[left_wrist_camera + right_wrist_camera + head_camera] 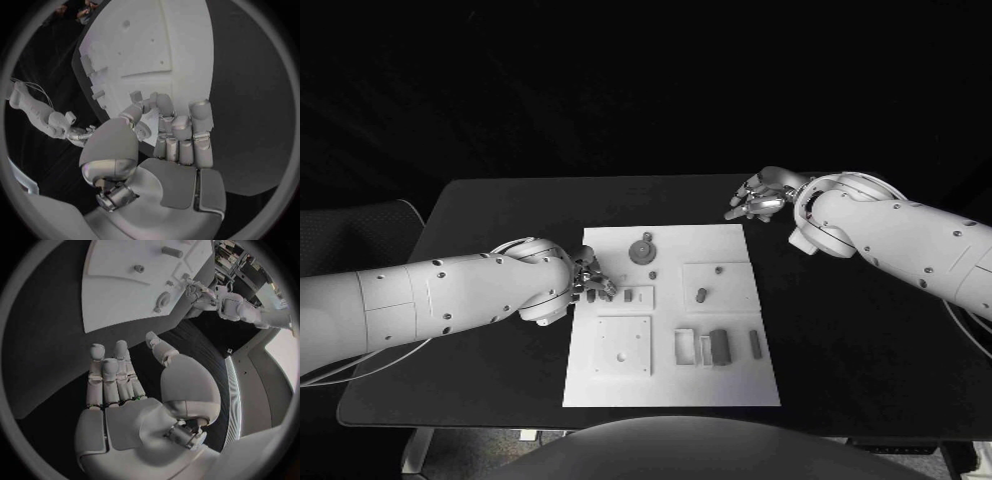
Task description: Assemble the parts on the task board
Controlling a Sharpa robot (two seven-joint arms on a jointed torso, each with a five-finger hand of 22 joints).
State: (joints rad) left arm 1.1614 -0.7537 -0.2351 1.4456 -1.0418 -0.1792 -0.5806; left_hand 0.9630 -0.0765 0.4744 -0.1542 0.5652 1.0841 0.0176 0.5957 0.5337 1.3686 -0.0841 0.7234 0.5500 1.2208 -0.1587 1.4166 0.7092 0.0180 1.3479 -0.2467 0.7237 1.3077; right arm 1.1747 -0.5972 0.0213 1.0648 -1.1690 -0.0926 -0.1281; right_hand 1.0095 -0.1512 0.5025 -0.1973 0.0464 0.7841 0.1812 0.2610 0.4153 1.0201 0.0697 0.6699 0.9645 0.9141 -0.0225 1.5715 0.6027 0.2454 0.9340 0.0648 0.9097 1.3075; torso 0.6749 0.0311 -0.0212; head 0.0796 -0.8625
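The board [671,315] is lying at the middle of the desk [877,340], its long sides running from the near edge toward the far one. Small grey parts [720,346] are lying loose in a row near the board's near right corner, a round part [643,249] is sitting close to its far edge, and a short peg [702,295] is resting on a raised square plate right of centre.

The left robot hand [591,278] is reaching over the board's left edge, fingers curled in together at a small slotted plate [636,294]; whether it is pinching a part there cannot be told. The right robot hand [762,197] is hovering over the bare desk beyond the board's far right corner, fingers partly bent, holding nothing.

Judging by this, the assembly is at an early stage, with the left robot hand working at the slotted plate. The next move is likely calling for a fine fingertip placement there, while the loose parts are waiting.

The left wrist view is showing the fingertips [139,96] meeting above the board's surface. The right wrist view is showing an empty palm [134,425] and, across the board, the other robot hand at work.
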